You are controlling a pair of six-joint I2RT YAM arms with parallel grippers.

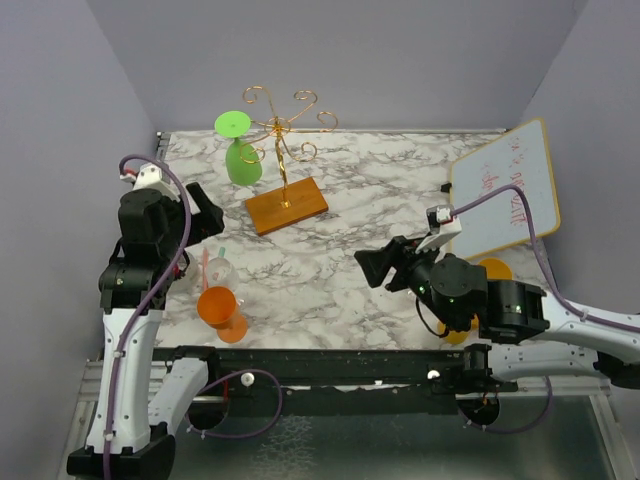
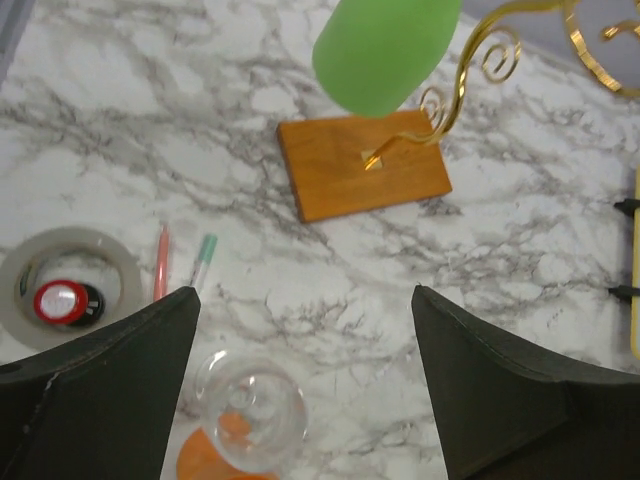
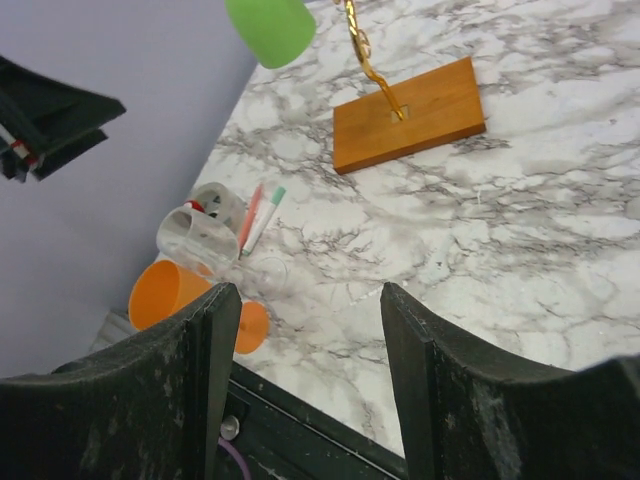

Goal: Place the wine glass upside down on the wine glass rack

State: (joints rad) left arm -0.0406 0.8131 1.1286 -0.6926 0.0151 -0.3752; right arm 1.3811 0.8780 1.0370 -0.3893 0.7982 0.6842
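Observation:
The wine glass rack (image 1: 285, 130) is gold wire with scroll arms on an orange-brown wooden base (image 1: 287, 205). A green wine glass (image 1: 240, 150) hangs upside down from its left arm. It also shows in the left wrist view (image 2: 385, 45) and the right wrist view (image 3: 270, 27). A clear wine glass (image 1: 222, 272) and an orange wine glass (image 1: 218, 306) stand upright at the near left. My left gripper (image 1: 205, 215) is open and empty, above and just behind the clear glass (image 2: 250, 410). My right gripper (image 1: 375, 268) is open and empty over the table's middle right.
A tape roll (image 2: 70, 285) and two markers (image 2: 160, 262) lie left of the clear glass. A whiteboard (image 1: 505, 190) leans at the far right. An orange object (image 1: 492, 268) sits by the right arm. The rack's base (image 2: 362, 163) stands ahead of the left gripper.

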